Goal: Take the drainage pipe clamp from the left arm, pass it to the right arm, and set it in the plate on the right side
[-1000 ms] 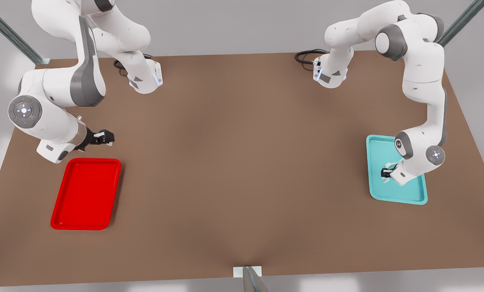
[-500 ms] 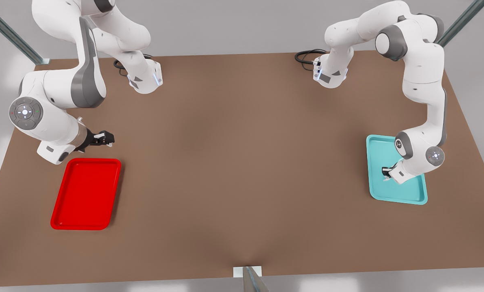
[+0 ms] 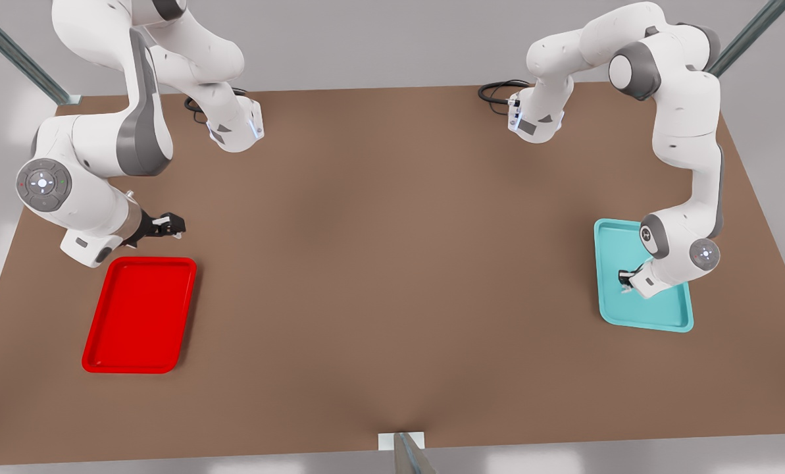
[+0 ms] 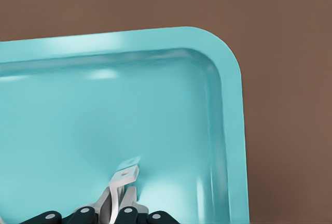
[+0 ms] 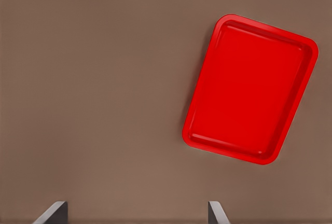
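The brown table (image 3: 392,263) stretches between my two arms, with the red plate (image 3: 139,315) at the front view's left and the teal tray (image 3: 662,316) at the front view's right, well apart. My right arm (image 3: 96,158) waits above the table just beside the red plate's far edge. Its right gripper (image 3: 168,225) has its fingers (image 5: 54,212) spread apart and holds nothing; from its wrist the plate (image 5: 251,89) lies bare. My left arm (image 3: 685,151) bends down over the teal tray, and the left gripper (image 3: 624,279) sits low inside it.

From the left wrist I see my fingers (image 4: 127,203) drawn together on the drainage pipe clamp (image 4: 123,180), one white tab poking out past the fingertips, just above or touching the tray's floor (image 4: 104,125); which, I cannot tell.

I judge this the first step: the pick-up from the tray, with the grip made and the lift ahead. Next I need to raise the clamp clear of the rim (image 4: 228,130), carry it toward the table's middle, and present a free end so my right gripper can close on it without meeting my left fingers.
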### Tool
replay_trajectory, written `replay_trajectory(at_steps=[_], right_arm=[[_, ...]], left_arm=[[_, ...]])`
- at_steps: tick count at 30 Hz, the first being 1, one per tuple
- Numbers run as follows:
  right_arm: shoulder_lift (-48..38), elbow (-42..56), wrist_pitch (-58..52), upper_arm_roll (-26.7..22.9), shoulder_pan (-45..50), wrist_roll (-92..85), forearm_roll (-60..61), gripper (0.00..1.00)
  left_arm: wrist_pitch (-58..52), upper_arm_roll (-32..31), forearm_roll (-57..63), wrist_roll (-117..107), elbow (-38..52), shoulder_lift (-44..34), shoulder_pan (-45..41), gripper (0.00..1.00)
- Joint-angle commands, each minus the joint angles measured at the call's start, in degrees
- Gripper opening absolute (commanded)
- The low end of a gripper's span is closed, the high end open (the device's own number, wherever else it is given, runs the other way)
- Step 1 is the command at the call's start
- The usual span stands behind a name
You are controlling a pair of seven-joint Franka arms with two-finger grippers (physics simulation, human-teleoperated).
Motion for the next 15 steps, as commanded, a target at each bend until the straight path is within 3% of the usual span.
replay_trajectory(at_steps=[1, 4, 5, 12, 15], right_arm=[[-0.1, 0.0, -0.1, 0.0, 0.0, -0.1, 0.0, 1.0], [0.0, 0.0, 0.0, 0.0, 0.0, -0.1, 0.0, 1.0], [0.3, 0.0, 0.0, 0.0, 0.0, -0.1, -0.1, 1.0], [0.3, 0.1, 0.0, 0.0, 0.0, -0.1, -0.1, 1.0], [0.3, 0.1, -0.1, 0.0, 0.0, -0.1, -0.1, 1.0]], left_arm=[[0.1, 0.0, 0.0, 0.9, 0.1, 0.0, 0.0, 0.31], [0.1, 0.0, 0.0, 0.8, 0.1, 0.1, 0.0, 0.3], [0.0, 0.0, 0.0, 0.6, 0.1, 0.1, 0.0, 0.21], [-10.6, -0.1, 0.0, -5.0, 0.4, -5.0, -0.4, 0.21], [-16.4, -0.3, 0.0, -19.8, 0.4, -10.2, -6.2, 0.21]])
